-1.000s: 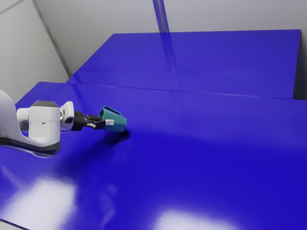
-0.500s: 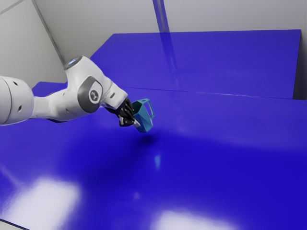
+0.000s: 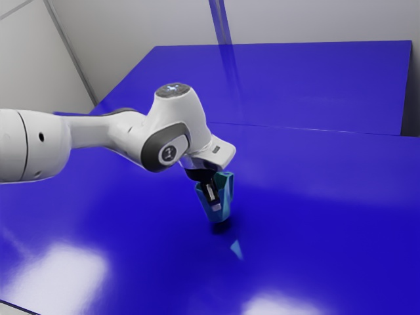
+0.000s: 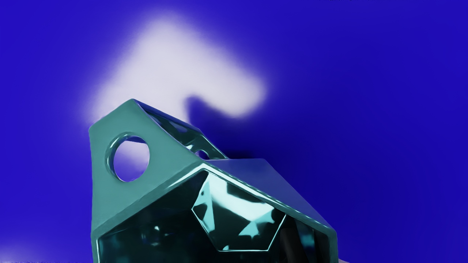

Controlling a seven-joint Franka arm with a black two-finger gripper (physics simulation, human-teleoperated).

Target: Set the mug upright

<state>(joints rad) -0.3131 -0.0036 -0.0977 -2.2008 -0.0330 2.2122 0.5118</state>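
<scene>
Pale walls [image 3: 315,20] stand behind a glossy blue table [image 3: 315,230], which shows white glare and a dark shadow below the mug [image 3: 224,198]. The mug is teal and faceted, with a round hole in its handle; it leans mouth-up at or just above the table, contact unconfirmed. The gripper [image 3: 214,205] grasps the mug by its side.

No lettering, brand or number can be read: the pale mark [image 3: 168,153] on the arm's [image 3: 92,131] dark side cap [image 3: 153,149] is too small to make out.
</scene>
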